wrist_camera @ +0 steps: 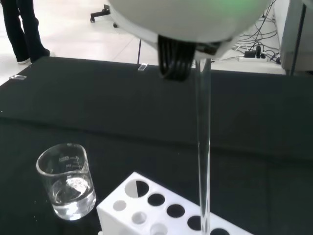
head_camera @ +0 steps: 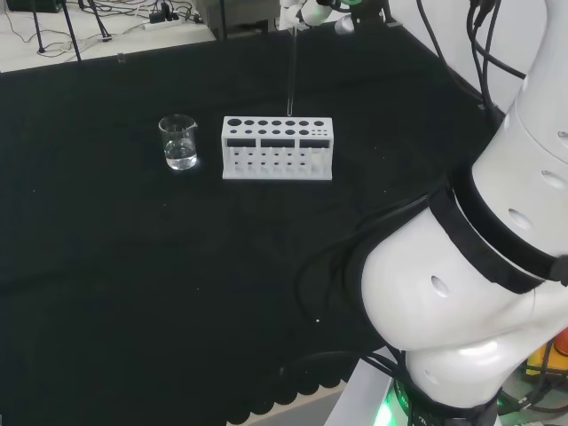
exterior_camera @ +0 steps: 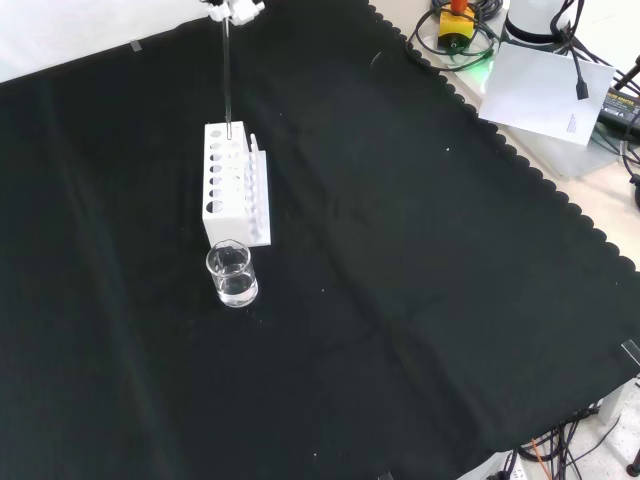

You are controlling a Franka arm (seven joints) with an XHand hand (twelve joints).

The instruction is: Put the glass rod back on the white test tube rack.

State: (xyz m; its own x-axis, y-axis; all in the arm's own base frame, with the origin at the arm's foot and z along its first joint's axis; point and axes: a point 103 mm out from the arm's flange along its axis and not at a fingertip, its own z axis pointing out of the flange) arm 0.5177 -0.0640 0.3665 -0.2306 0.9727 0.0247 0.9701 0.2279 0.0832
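A thin clear glass rod (head_camera: 290, 75) hangs upright from the hand (head_camera: 311, 11) at the head view's top edge, and the hand is shut on its upper end. The rod's lower tip is at the top of the white test tube rack (head_camera: 277, 158), over the rear row of holes. In the front view the rod (exterior_camera: 227, 80) comes down from the hand (exterior_camera: 232, 8) to the far end of the rack (exterior_camera: 222, 208). The wrist view shows the rod (wrist_camera: 203, 147) reaching the rack's holed top (wrist_camera: 122, 205); I cannot tell whether the tip is inside a hole.
A small glass beaker (head_camera: 179, 142) with a little clear liquid stands just left of the rack in the head view, and in front of it in the front view (exterior_camera: 231, 275). Black cloth (head_camera: 177, 284) covers the bench around them. Cables and gear lie past the cloth's scalloped edge (exterior_camera: 520, 150).
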